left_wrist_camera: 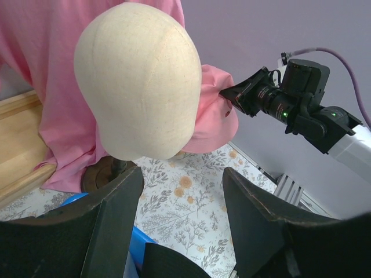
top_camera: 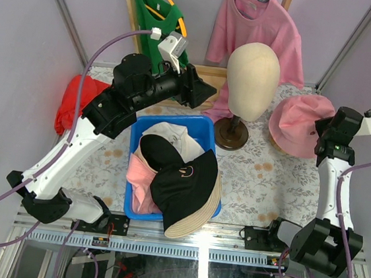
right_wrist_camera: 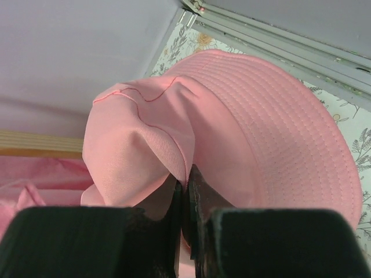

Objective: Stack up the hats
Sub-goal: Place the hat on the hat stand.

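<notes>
A floral-print table (top_camera: pixel 254 176) fills the middle of the top view, boxed in by lilac walls, with a wooden frame (top_camera: pixel 126 6) at the top. A pink shirt (top_camera: pixel 250 26) and a green garment (top_camera: pixel 152 9) hang along the upper edge, and a red cloth (top_camera: pixel 77 98) lies at the left. At lower centre a blue bin (top_camera: pixel 204 129) holds a black cap (top_camera: pixel 184 185) lying on a tan hat (top_camera: pixel 193 226), with a white hat (top_camera: pixel 173 134) and a pink hat (top_camera: pixel 140 177) beside them. A mannequin head (top_camera: pixel 252 76) stands just above the bin. At the right sits a pink bucket hat (top_camera: pixel 296 124).

The right wrist view shows the grip up close: the right gripper (right_wrist_camera: pixel 184 176) is pinched tight on a fold of the pink bucket hat's crown, with the brim spreading to the right of the frame. The left wrist view adds what the overhead hides — the left gripper (left_wrist_camera: pixel 182 174) stands partly open with nothing between its fingers, facing the mannequin head, with the right arm in the upper right of the frame.
</notes>
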{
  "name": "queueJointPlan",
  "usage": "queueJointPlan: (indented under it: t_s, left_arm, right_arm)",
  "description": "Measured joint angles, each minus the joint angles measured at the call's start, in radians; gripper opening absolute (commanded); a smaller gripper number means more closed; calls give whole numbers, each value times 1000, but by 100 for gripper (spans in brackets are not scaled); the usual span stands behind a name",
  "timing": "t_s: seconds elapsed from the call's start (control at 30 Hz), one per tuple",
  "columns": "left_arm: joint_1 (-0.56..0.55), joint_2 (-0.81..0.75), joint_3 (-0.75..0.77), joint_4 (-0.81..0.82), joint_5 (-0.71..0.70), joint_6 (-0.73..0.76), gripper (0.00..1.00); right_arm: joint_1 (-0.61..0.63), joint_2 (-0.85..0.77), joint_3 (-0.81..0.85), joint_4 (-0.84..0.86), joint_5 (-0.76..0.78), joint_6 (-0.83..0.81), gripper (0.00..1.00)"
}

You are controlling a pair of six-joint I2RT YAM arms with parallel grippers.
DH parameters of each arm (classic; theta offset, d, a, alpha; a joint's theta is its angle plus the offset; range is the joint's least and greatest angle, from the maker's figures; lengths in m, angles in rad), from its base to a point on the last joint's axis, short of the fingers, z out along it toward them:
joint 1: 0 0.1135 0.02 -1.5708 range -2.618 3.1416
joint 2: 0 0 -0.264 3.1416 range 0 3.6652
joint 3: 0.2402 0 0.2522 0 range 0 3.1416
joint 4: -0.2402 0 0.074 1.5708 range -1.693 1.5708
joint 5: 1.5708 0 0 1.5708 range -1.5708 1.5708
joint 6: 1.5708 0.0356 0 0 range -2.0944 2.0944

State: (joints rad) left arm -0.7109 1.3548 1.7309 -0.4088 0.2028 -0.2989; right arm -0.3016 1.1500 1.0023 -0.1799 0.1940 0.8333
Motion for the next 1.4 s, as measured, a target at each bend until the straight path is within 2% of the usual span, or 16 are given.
queueJointPlan:
  t_s: [0.3, 0.57, 0.77, 1.17, 1.4]
  left_arm:
    - [0, 6, 0, 13, -1, -1, 57]
    - [0, 6, -14, 31, -1, 0, 57]
    - [0, 6, -23, 43, -1, 0, 57]
    - [0, 6, -39, 60, -11, 1, 57]
    - [8, -14, -97, 47, -71, -5, 58]
  right_arm:
    - [-14, 57, 11, 29, -41, 49, 20]
    - [-15, 98, 105, 35, -83, 57, 44]
    - [-15, 112, 151, 35, -81, 49, 52]
    - [-16, 146, 190, 4, -79, 21, 56]
    - [-16, 137, 214, 3, -84, 8, 58]
